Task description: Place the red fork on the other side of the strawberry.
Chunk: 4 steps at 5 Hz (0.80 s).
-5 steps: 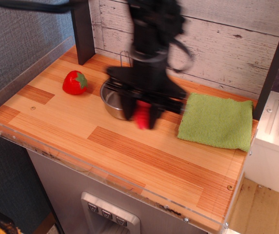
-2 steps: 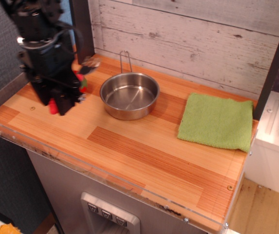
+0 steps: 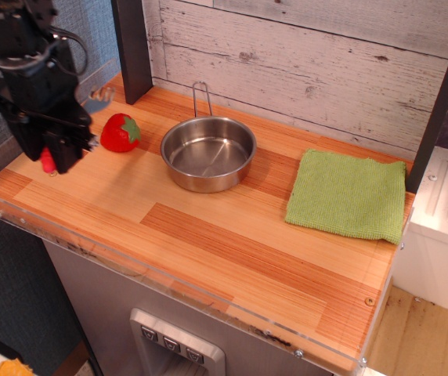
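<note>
The strawberry (image 3: 120, 131), glossy red with a green cap, lies on the wooden counter left of the steel pan. My black gripper (image 3: 52, 157) hangs over the counter's left end, left of the strawberry. It is shut on the red fork (image 3: 48, 161); only the tip of its red handle shows below the fingers. The tines show to the right of the gripper.
A steel pan (image 3: 208, 154) with a wire handle stands mid-counter. A green cloth (image 3: 348, 194) lies at the right. A dark post (image 3: 134, 47) rises at the back left. A clear plastic rim (image 3: 91, 94) lines the counter's left and front edges.
My gripper has carried the fork from in front of the pan leftward, past the strawberry, to the counter's left end. The strawberry and the pan, hidden before, now show in full.
</note>
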### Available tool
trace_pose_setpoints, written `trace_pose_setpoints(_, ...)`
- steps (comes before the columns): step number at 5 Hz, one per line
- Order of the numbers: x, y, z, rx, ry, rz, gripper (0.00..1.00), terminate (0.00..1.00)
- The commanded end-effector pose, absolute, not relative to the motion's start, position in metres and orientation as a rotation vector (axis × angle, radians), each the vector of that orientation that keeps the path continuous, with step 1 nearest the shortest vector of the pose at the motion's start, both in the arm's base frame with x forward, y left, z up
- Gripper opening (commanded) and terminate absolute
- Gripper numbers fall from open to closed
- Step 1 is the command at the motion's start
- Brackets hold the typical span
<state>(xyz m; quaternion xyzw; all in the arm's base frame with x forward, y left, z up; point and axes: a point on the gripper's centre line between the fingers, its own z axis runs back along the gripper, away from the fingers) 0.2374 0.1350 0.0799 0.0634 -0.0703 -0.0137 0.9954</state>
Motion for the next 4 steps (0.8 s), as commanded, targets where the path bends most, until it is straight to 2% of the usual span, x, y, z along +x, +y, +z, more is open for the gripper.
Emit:
trace_pose_setpoints(1,0.268,0.169,0.083,0.166,-0.149,-0.207,0.0,0.0)
trace_pose_setpoints(3,0.271,0.177,0.056,0.166,-0.127,-0.287,0.0,0.0)
trace_pose_setpoints(4,0.265,0.193,0.042,0.18,-0.092,-0.242,0.0,0.0)
